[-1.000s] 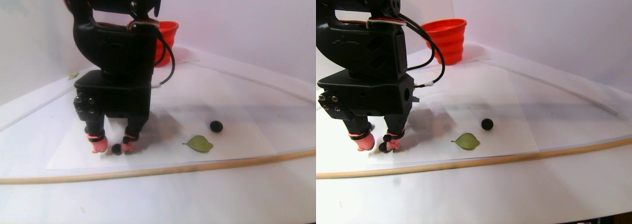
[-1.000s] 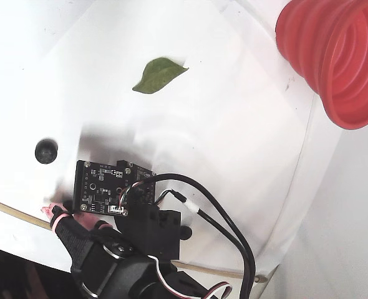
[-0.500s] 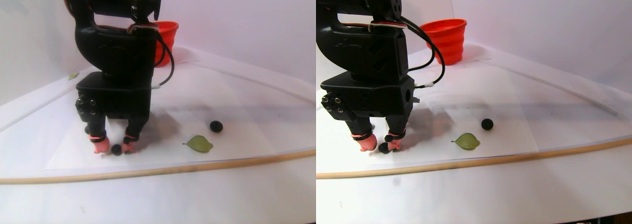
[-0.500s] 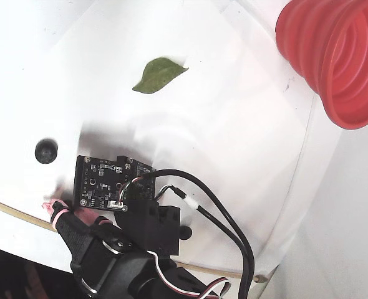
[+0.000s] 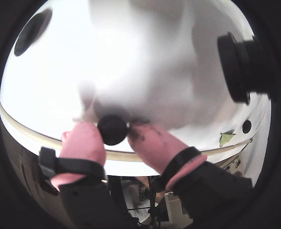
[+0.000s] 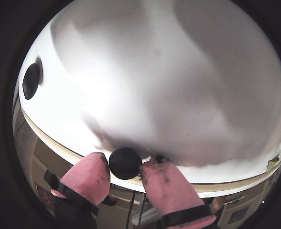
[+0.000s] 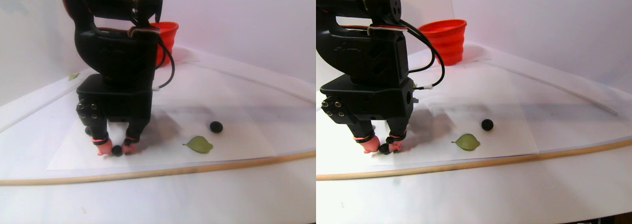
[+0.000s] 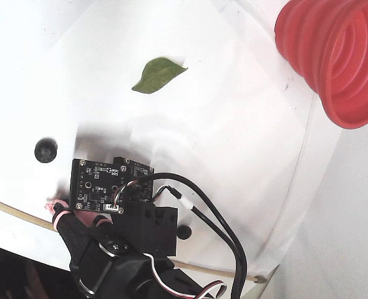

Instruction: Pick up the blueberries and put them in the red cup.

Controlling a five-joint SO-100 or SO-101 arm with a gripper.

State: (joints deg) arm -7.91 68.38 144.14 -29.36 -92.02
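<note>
My gripper (image 7: pixel 117 150) stands upright over the white sheet with its pink fingertips (image 5: pixel 85 140) down at the surface. It is shut on one small black blueberry (image 5: pixel 113 130), which touches both pads in both wrist views (image 6: pixel 125 163). A second blueberry (image 7: pixel 216 127) lies loose to the gripper's right in the stereo pair view. Another blueberry (image 8: pixel 45 150) lies left of the arm in the fixed view. The red cup (image 7: pixel 447 39), ribbed and wide-mouthed, stands at the back behind the arm and shows at the top right of the fixed view (image 8: pixel 340 62).
A green leaf (image 7: pixel 199 144) lies near the loose blueberry, and a leaf (image 8: pixel 159 73) shows in the fixed view. A thin wooden strip (image 7: pixel 158 169) curves along the table's front. A small leaf (image 7: pixel 73 76) lies far left by the wall.
The fingertips have drawn together onto the blueberry that lay between them, and the gripper has sunk slightly. The loose blueberry, the leaves and the cup have not moved.
</note>
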